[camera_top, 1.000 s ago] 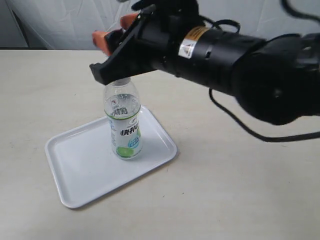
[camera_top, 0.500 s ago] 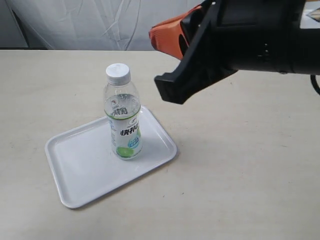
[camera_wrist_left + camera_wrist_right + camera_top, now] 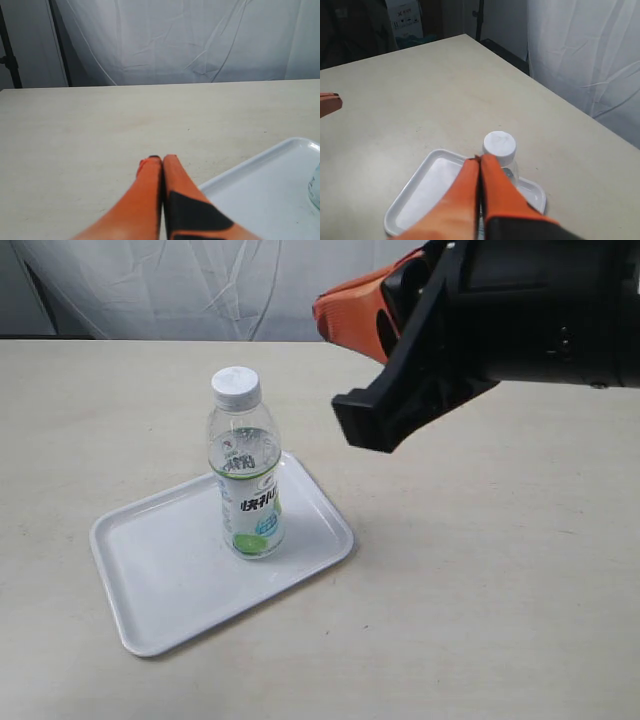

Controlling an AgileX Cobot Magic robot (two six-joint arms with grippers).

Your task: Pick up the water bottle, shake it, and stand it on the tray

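Sweep your closed, seemingly empty orange right pincer (image 3: 479, 161) low and you knock the white-capped clear plastic bottle (image 3: 248, 490) off the flat white tray (image 3: 160, 580).

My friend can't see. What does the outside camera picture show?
A water bottle stands upright on a white tray on a beige table. The right gripper, orange on a black arm, hangs to its upper right, not touching it.

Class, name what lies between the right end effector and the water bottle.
Nothing separates the right end effector and the water bottle; the exterior view shows only tabletop there.
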